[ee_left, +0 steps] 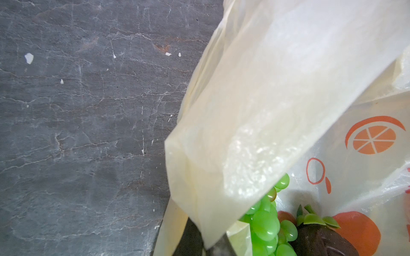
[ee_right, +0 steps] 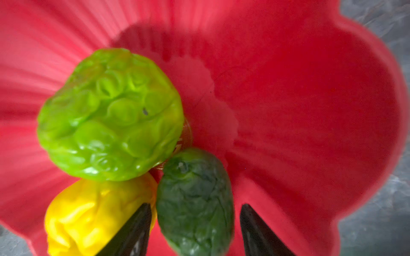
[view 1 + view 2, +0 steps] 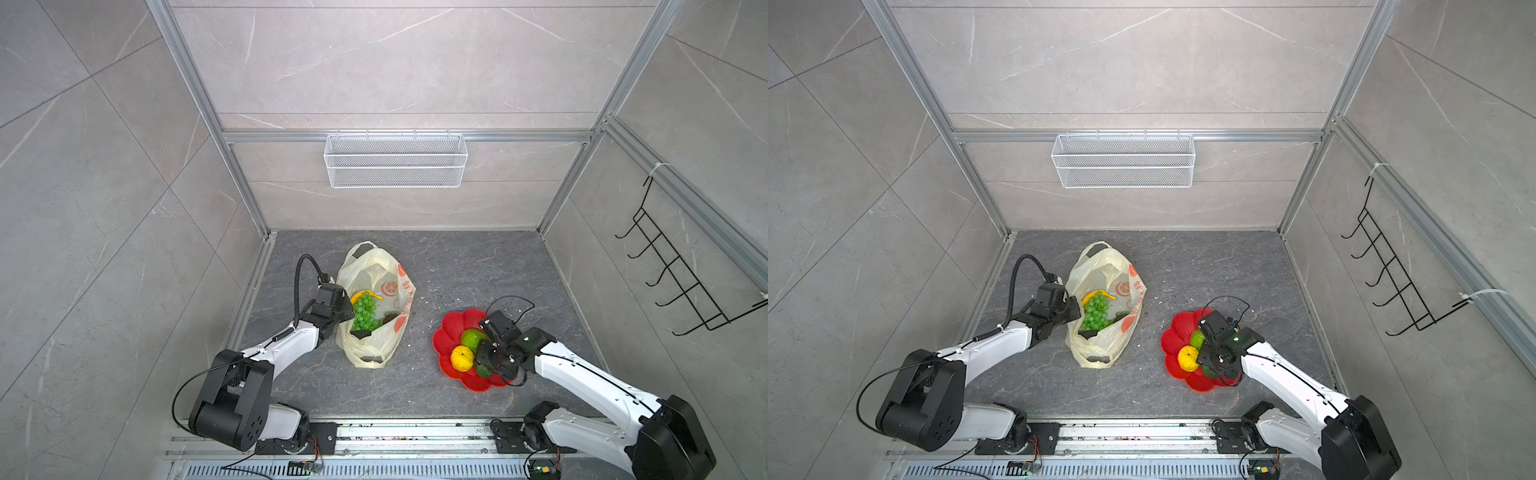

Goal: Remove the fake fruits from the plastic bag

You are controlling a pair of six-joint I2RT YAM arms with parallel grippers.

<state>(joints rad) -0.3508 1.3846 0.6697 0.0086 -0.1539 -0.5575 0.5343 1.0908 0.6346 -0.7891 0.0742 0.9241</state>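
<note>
Right gripper (image 2: pixel 195 205) is standing open astride one dark green fruit (image 2: pixel 193 188), among three fruits (image 2: pixel 111 115) on one red plate (image 3: pixel 451 328). Left gripper (image 3: pixel 345 318) is pinching one plastic bag (image 3: pixel 361 266) containing one grape bunch (image 3: pixel 365 311), one banana (image 3: pixel 365 296).

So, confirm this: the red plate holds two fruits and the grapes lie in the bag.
Wrong count: the red plate holds three, a bumpy green fruit, a yellow citrus and a dark green fruit, shown in the right wrist view. The grapes do lie in the bag.
</note>
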